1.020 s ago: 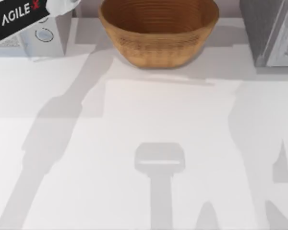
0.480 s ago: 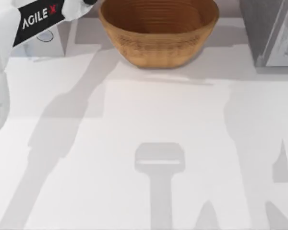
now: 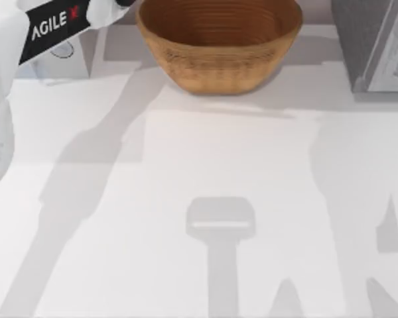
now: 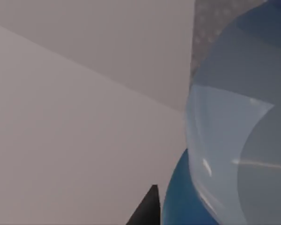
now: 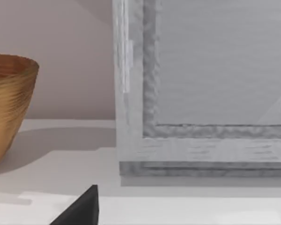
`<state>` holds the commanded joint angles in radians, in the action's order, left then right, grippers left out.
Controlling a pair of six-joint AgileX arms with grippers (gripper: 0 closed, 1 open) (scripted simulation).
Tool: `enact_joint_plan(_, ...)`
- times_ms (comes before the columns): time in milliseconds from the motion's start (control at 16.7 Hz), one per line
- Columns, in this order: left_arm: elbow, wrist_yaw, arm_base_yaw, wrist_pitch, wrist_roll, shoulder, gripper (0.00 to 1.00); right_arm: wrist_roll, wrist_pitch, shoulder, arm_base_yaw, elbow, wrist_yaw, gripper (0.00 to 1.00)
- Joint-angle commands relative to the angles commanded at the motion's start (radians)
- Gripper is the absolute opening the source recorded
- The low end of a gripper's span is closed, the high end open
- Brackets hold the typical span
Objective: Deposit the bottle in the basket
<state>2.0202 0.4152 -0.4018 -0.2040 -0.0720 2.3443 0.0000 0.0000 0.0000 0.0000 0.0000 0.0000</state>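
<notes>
The bottle [image 4: 234,140] looms very close in the left wrist view, with a clear body and a blue lower part. My left gripper [image 4: 196,208] is shut on it, and one dark fingertip [image 4: 147,213] lies against the blue part. In the top view my left arm [image 3: 53,23] crosses the far left corner and runs off the far edge just left of the basket [image 3: 219,46]. The basket is a wide tan woven bowl at the back centre, also seen from the side as the basket [image 5: 9,103] in the right wrist view. My right gripper [image 5: 86,208] hangs low near a grey box.
A grey box [image 3: 375,43] stands at the back right, close to the right wrist camera as the grey box [image 5: 201,93]. A white box [image 3: 66,53] with a round ring on it sits at the back left, under my left arm. Arm shadows cross the white table [image 3: 219,152].
My left arm has swung in from the far left corner toward the basket, bringing its white link into view along the left edge. It has barely moved over the last half second.
</notes>
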Motion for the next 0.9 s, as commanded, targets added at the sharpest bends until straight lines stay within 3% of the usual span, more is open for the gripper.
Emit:
enact_joint_plan(540, 0.000, 0.000, 0.000, 0.000, 0.000, 0.000, 0.98, 0.000, 0.000, 0.000, 0.000, 0.000, 0.000, 1.00)
enact_joint_plan(900, 0.000, 0.000, 0.000, 0.000, 0.000, 0.000, 1.00, 0.000, 0.000, 0.000, 0.000, 0.000, 0.000, 1.00)
